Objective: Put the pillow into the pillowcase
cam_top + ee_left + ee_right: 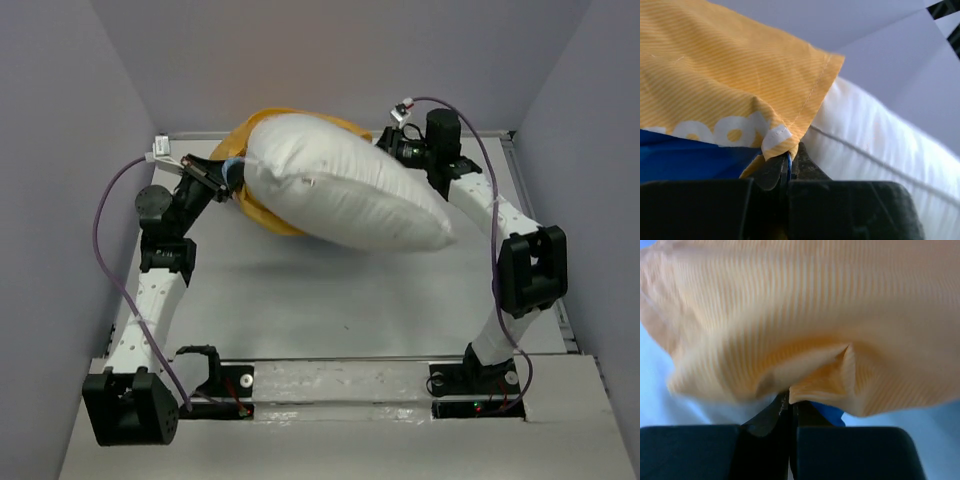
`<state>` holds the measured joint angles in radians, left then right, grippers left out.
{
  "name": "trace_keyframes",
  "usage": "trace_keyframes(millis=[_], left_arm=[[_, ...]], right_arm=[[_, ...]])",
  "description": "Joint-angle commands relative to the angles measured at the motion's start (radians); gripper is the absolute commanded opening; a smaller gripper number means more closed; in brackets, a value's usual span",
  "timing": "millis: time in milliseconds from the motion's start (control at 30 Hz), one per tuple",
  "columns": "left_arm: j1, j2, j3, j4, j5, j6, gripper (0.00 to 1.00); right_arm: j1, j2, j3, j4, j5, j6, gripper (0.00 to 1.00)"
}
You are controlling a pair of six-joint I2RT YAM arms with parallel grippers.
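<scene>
The plump white pillow [340, 190] hangs above the table, its far end inside the orange-yellow pillowcase [262, 125]; most of it sticks out toward the front right. My left gripper [228, 172] is shut on the pillowcase's open hem at the left; in the left wrist view the fingertips pinch the orange hem [805, 107], with its blue face [685, 155] at the left and the pillow [880, 150] at the right. My right gripper [388, 138] is shut on the pillowcase's edge at the far right; its wrist view shows blurred orange fabric [805, 315] pinched at the fingertips.
The grey table [330, 300] lies below, with a raised frame along its far and right edges [520, 170]. Grey walls enclose the left, back and right. The arm bases stand at the near edge [340, 385].
</scene>
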<state>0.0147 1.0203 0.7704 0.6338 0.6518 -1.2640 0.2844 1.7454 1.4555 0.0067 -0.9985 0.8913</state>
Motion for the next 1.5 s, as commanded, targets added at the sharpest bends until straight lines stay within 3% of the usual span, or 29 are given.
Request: trace_keyframes(millis=[0,100,167,200,267,300,433,500,567,600,633,667,733,767,867,933,967,1000,1033,1067,1133,1167,1200,1233,1300,1333,1400,1433,1467], left_arm=[[-0.09,-0.145,-0.035,-0.245,-0.243,0.336,0.0],[-0.116,-0.302,-0.175,-0.202,-0.313,0.278,0.0],[-0.145,-0.182,-0.017,-0.161,-0.276,0.288,0.0],[-0.145,-0.122,0.186,-0.17,-0.189,0.29,0.0],[-0.145,-0.031,0.346,-0.08,-0.133,0.216,0.0],[-0.147,-0.02,0.468,-0.083,-0.141,0.221,0.0],[-0.133,0.007,0.523,-0.016,-0.133,0.125,0.0],[-0.111,0.085,0.637,0.076,-0.042,-0.043,0.0],[-0.107,0.1,0.783,0.019,-0.063,-0.038,0.0],[-0.107,0.08,0.784,-0.041,-0.126,0.042,0.0],[-0.107,0.025,0.65,-0.09,-0.171,0.044,0.0],[-0.099,0.005,0.535,-0.013,-0.173,-0.088,0.0],[-0.056,0.021,0.432,0.181,-0.092,-0.2,0.0],[-0.056,0.011,0.461,0.181,-0.095,-0.193,0.0],[-0.14,-0.057,0.621,-0.212,-0.283,0.143,0.0],[-0.104,-0.071,0.408,-0.187,-0.273,0.146,0.0],[-0.078,-0.052,0.321,-0.156,-0.242,0.085,0.0],[-0.067,-0.033,0.238,-0.064,-0.112,0.002,0.0],[-0.055,-0.041,0.125,0.192,-0.057,-0.103,0.0],[-0.048,-0.069,0.171,0.138,-0.057,-0.091,0.0],[-0.053,-0.082,0.482,-0.271,-0.205,0.145,0.0],[-0.056,-0.024,0.484,-0.264,-0.227,0.181,0.0],[-0.049,0.025,0.44,-0.214,-0.165,0.099,0.0],[-0.044,0.108,0.282,-0.025,-0.079,0.024,0.0],[-0.07,0.081,0.102,0.224,-0.015,-0.142,0.0],[-0.067,-0.033,0.136,0.102,-0.021,-0.117,0.0],[-0.059,-0.116,0.354,-0.273,-0.12,0.16,0.0],[-0.058,-0.14,0.444,-0.367,-0.277,0.29,0.0],[-0.042,-0.131,0.41,-0.296,-0.282,0.257,0.0]], right_arm=[[0.009,0.009,-0.115,0.134,0.001,0.016,0.0],[-0.027,0.031,-0.262,0.246,-0.02,0.085,0.0],[-0.027,0.055,-0.162,0.447,-0.124,0.283,0.0],[-0.027,0.039,0.038,0.374,-0.135,0.29,0.0],[-0.027,-0.019,0.249,0.165,-0.048,0.145,0.0],[-0.036,-0.082,0.434,-0.058,-0.007,0.076,0.0],[-0.036,-0.213,0.428,-0.132,0.194,-0.043,0.0],[-0.089,-0.164,0.604,-0.18,0.056,0.009,0.0],[-0.09,-0.181,0.741,-0.21,0.082,0.008,0.0],[-0.09,-0.202,0.688,-0.218,0.134,-0.003,0.0],[-0.09,-0.214,0.587,-0.182,0.118,0.021,0.0],[-0.09,-0.177,0.421,-0.169,0.048,0.04,0.0],[-0.09,-0.142,0.364,-0.153,-0.066,0.092,0.0],[-0.09,-0.17,0.358,-0.122,-0.062,0.1,0.0],[-0.074,-0.316,0.441,-0.2,0.086,0.019,0.0],[-0.074,-0.276,0.253,-0.198,0.093,-0.011,0.0],[-0.091,-0.224,0.208,-0.201,0.08,0.0,0.0],[-0.087,-0.151,0.178,-0.186,-0.083,0.03,0.0],[-0.065,-0.179,0.157,-0.165,-0.119,0.034,0.0],[-0.054,-0.235,0.181,-0.184,-0.073,-0.01,0.0],[-0.065,-0.279,0.223,-0.214,0.087,-0.043,0.0],[-0.074,-0.212,0.242,-0.218,0.09,-0.034,0.0],[-0.065,-0.117,0.255,-0.232,0.001,-0.041,0.0],[-0.015,0.039,0.264,-0.348,-0.07,-0.114,0.0],[0.027,-0.027,0.143,-0.392,-0.048,-0.185,0.0],[0.036,-0.111,0.105,-0.37,-0.046,-0.181,0.0],[0.036,-0.325,0.072,-0.303,-0.005,-0.147,0.0],[0.0,-0.317,0.138,-0.312,0.064,-0.147,0.0],[-0.031,-0.17,0.181,-0.294,0.019,-0.102,0.0]])
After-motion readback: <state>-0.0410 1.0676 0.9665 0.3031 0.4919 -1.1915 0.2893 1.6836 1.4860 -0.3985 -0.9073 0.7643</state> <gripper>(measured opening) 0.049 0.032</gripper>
